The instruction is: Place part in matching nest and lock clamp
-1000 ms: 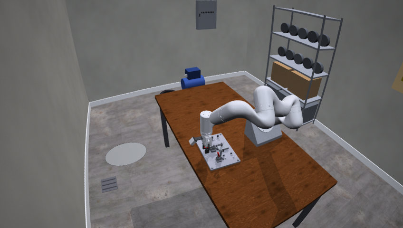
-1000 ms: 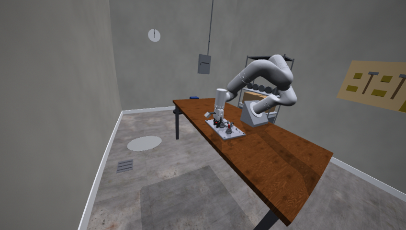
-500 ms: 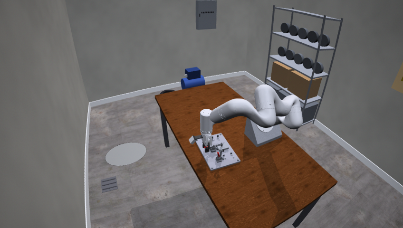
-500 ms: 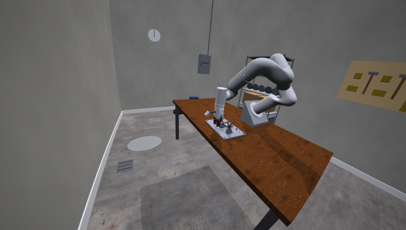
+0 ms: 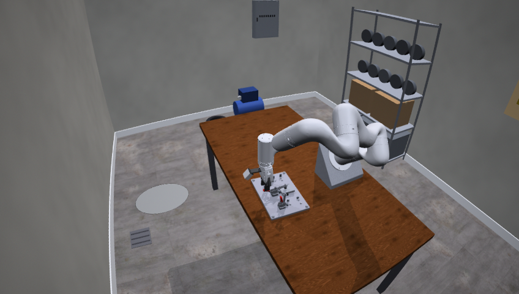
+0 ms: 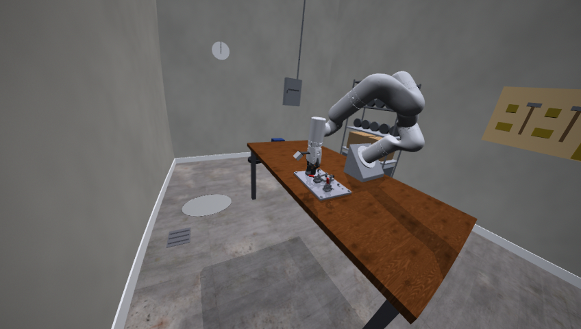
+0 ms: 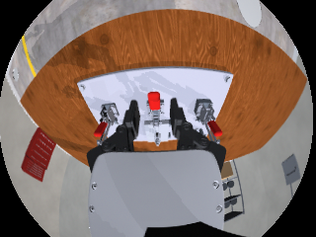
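Workshop, tool board, blue compressor, metal shelving

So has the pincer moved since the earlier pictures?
Yes, upward: in both the top and exterior views, the pincer now stands higher against the fixture's base plate, which has stayed put.
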Controlling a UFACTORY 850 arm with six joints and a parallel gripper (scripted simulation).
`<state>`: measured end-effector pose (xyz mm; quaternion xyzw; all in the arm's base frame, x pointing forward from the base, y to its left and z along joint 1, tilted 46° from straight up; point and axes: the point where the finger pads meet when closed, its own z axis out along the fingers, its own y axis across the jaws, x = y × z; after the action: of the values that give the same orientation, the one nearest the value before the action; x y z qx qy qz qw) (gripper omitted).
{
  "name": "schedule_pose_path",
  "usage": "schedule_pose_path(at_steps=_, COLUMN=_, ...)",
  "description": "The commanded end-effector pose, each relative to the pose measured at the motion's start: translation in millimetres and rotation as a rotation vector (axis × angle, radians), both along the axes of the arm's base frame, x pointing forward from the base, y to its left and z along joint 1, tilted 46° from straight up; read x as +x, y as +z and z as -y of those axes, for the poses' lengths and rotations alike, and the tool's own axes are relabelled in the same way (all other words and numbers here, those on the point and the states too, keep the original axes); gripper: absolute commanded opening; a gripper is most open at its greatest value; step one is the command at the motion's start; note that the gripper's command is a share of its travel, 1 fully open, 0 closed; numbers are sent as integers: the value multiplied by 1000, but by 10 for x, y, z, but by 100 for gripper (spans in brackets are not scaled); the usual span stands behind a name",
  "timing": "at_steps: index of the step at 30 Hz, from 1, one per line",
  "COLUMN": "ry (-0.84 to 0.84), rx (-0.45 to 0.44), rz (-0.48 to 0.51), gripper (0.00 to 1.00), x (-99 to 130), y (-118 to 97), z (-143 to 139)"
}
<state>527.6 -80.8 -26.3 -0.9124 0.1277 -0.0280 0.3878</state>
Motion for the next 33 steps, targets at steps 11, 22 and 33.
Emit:
schedule_pose_path(at_steps=11, ry=0, rx=-1, rz=1, gripper=47, x=-3, y=40, z=41)
schedule_pose_path(at_steps=22, ry=0, rx=-1, rz=1, gripper=0, x=-3, y=40, z=41)
schedule_pose_path(at_steps=33, ry=0, rx=-1, rz=1, gripper=0, x=-3, y=40, z=41)
